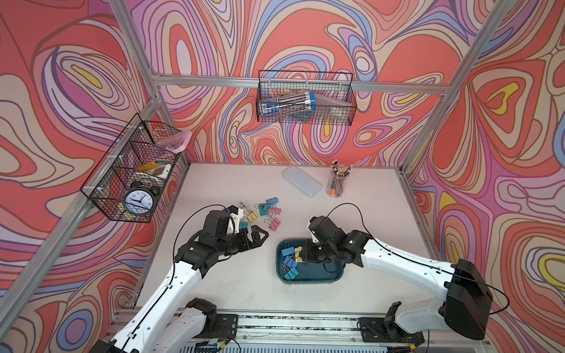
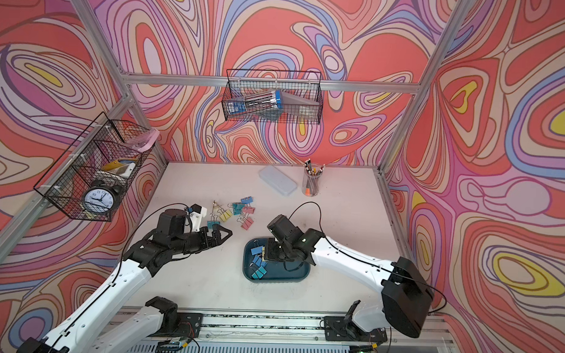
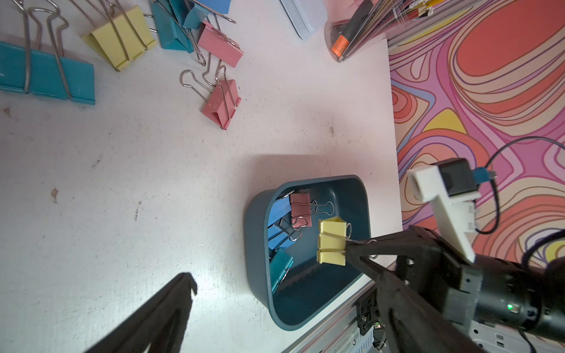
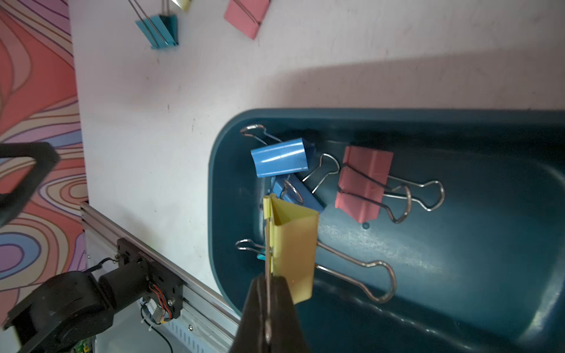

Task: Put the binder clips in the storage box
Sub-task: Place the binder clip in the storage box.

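Right wrist view: my right jaws pinch a yellow binder clip (image 4: 293, 244) by its handle over the storage box (image 4: 367, 114); left jaws spread, at its nine o'clock.

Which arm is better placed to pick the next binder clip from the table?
Left. The left gripper is open and empty, beside the loose binder clips. The right gripper is shut on a yellow clip above the storage box.

The right arm (image 1: 401, 262) hides part of the storage box (image 1: 316, 270).

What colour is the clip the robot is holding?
Yellow clip, clearest in the right wrist view.
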Robot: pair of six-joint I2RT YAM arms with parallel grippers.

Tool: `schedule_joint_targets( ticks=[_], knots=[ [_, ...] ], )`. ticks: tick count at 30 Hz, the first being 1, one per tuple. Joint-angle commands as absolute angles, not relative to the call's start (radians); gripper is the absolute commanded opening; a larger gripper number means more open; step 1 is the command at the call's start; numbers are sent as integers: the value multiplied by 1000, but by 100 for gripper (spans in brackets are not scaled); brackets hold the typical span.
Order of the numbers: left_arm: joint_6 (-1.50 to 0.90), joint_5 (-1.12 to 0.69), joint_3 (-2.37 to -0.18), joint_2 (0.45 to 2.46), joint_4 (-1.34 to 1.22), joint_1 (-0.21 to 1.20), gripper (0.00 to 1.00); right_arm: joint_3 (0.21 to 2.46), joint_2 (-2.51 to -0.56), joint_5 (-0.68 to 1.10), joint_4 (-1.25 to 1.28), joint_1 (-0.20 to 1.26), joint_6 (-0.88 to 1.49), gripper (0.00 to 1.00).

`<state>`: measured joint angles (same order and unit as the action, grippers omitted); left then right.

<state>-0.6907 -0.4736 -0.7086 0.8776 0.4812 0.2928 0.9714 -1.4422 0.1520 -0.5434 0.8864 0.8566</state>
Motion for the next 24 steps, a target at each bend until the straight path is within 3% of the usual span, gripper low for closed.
schedule_joint_targets(
  ticks=[1, 14, 19, 24],
  knots=[
    [-675, -455, -721, 849, 502, 287, 99, 946, -1470, 148, -531, 903, 872, 0],
    [-679, -468, -723, 865, 484, 287, 99, 859, -1457, 126, -488, 909, 908, 0],
    [-680, -451, -724, 845, 484, 287, 99, 913, -1443, 98, -517, 912, 893, 20],
    [-671, -443, -741, 840, 501, 287, 99, 1071, -1431, -69, -611, 911, 827, 27]
  ],
)
